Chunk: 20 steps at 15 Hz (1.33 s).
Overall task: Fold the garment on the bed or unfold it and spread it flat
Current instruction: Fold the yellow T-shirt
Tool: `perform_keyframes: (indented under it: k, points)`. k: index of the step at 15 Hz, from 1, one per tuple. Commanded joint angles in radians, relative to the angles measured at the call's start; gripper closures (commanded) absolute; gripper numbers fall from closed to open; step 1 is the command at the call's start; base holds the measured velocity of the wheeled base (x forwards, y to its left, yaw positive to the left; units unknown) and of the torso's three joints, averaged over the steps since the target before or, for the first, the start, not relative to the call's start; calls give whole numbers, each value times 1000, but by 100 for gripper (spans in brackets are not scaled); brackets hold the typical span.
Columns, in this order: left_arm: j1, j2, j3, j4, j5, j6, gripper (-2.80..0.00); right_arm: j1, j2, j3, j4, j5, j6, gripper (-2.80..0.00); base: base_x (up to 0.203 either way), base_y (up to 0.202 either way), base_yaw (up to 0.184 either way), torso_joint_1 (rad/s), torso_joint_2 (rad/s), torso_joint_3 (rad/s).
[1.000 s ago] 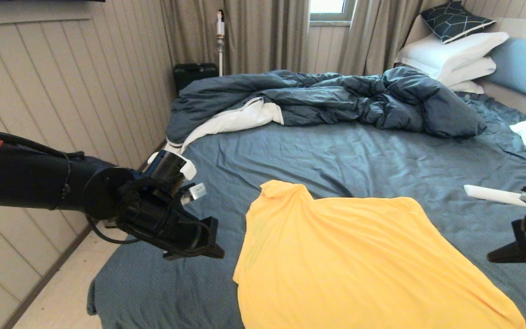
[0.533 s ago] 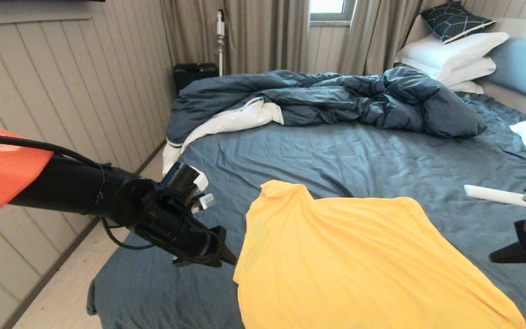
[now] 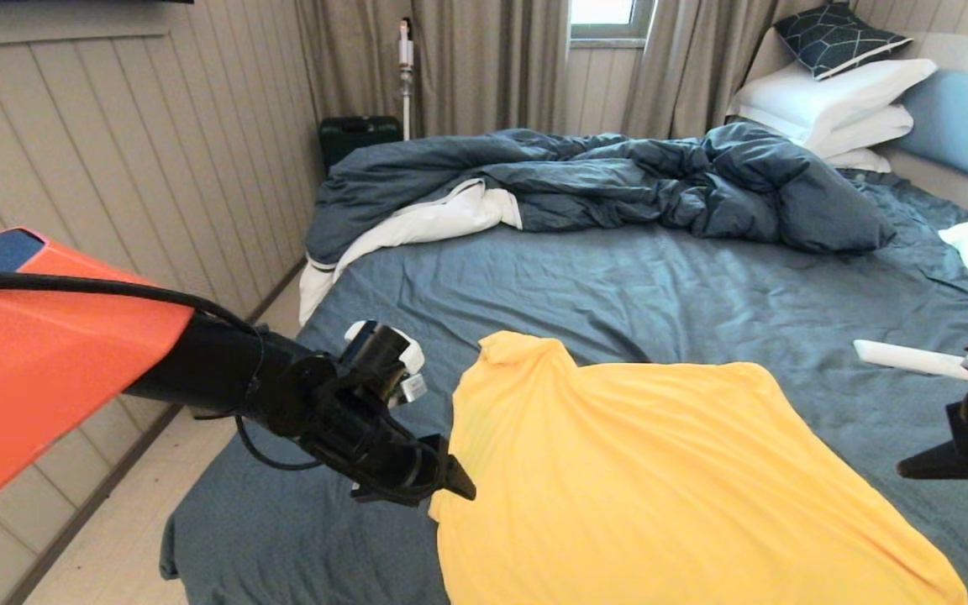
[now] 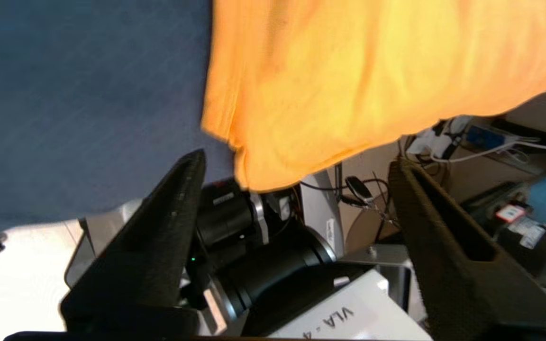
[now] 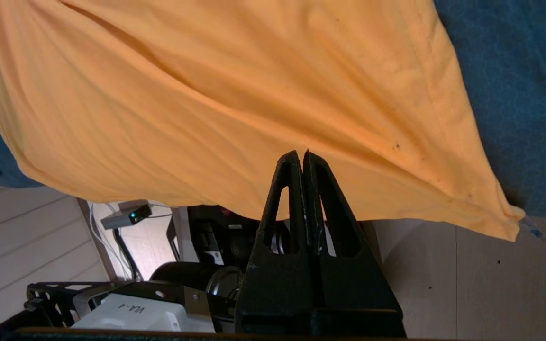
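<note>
Head view: garment (image 3: 660, 479) spread at near edge of bed (image 3: 618, 286), hem overhanging. Left gripper (image 3: 442, 483), fingers parted and empty, at garment's left corner. Right gripper (image 5: 304, 156), fingers clenched on nothing, just short of overhanging hem. Step judged: reaching for corner. Next: close onto fabric edge only, not sheet.

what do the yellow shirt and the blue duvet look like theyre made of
The garment looks like thin, matte knit fabric, likely cotton: it lies limp with soft ripples and a stitched hem. The duvet looks like smooth woven cloth over padding, going by its puffy, rumpled folds.
</note>
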Motion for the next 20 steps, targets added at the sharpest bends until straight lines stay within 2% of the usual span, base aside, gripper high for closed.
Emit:
perform_keyframes:
  k: [1,3,6,9,16,18,19,20]
  points:
    - [-5,31,-18,-5,4,-4,-280,-1,15,-9,2,3,-2,0,0,0,0,0,0,0]
    - [-5,62,-36,-22,42,-4,-280,-1,23,-13,2,4,0,0,0,0,0,0,0,0]
    - [-5,82,-36,-23,55,-4,-280,-2,24,-15,2,4,0,0,0,0,0,0,0,0]
    - [-8,84,-22,-23,98,-5,-280,-2,30,-18,0,4,-1,0,0,0,0,0,0,0]
    - [-72,124,-85,-26,107,-68,-280,-11,47,-15,-20,6,0,0,0,0,0,0,0,0]
    - [-74,125,-86,-26,107,-70,-280,-17,47,-16,-21,10,0,0,0,0,0,0,0,0]
    - [-75,125,-86,-26,107,-70,0,-18,48,-18,-22,12,0,0,0,0,0,0,0,0]
    - [-75,125,-86,-25,107,-68,0,-22,49,-16,-24,12,0,0,0,0,0,0,0,0]
